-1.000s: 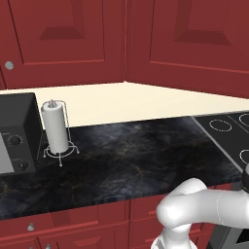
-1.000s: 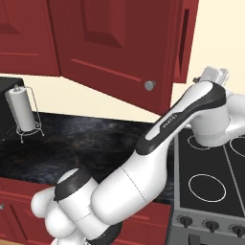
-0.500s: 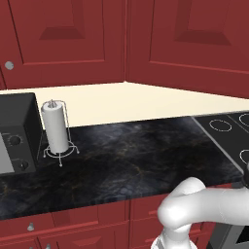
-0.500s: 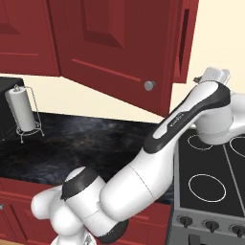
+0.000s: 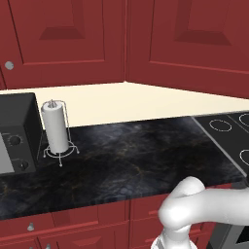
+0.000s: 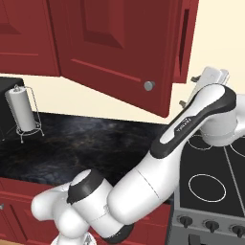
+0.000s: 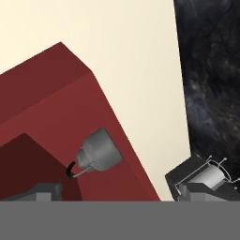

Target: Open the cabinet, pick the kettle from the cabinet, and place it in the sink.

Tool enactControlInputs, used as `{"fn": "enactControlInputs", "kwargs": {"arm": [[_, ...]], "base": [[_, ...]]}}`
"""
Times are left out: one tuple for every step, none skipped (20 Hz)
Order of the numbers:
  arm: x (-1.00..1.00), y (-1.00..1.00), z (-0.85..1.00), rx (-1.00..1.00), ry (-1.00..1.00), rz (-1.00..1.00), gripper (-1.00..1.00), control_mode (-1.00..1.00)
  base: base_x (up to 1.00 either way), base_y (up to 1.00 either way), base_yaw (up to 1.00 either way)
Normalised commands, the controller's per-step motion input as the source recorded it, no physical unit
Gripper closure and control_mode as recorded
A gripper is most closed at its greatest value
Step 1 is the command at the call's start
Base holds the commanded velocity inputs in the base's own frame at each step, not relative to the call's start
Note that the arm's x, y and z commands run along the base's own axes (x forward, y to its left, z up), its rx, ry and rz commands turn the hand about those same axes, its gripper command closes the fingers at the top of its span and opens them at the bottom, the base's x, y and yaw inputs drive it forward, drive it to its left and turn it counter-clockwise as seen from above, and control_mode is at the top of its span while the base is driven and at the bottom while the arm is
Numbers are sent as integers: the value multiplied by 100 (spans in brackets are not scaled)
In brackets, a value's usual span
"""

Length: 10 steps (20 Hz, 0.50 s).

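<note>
Now the cabinet [image 6: 115, 48] door stood swung open | its grey knob sat just ahead of the pincer [image 7: 117, 194] | pincer spread wide, holding nothing, lined up to grab it.

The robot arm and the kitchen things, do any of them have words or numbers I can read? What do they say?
Robot arm, right base view: a line of light lettering runs along the dark band, too small and blurred to read.
Microwave: round knobs on its front panel, no readable marks.
Stove: ring outlines and knobs, no words or numbers.
Cabinet, paper towel roll: no text.
</note>
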Motion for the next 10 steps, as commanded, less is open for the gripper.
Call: {"fn": "enactControlInputs", "kwargs": {"arm": [[0,11,1,1,-3,6,-100,-100],[0,8,6,2,-5,7,-100,-100],[0,10,4,2,-6,7,-100,-100],[0,11,5,0,-7,7,-100,-100],[0,12,6,0,-8,7,-100,-100],[0,14,5,0,-5,6,-100,-100],[0,15,5,0,-5,6,-100,-100],[0,13,8,0,-6,6,-100,-100],[0,11,6,0,-6,7,-100,-100],[-2,8,8,0,-7,7,-100,-100]], "base": [[0,0,0],[0,0,0],[0,0,0],[0,0,0],[0,0,0],[0,0,0],[0,0,0],[0,0,0],[0,0,0],[0,0,0]]}}
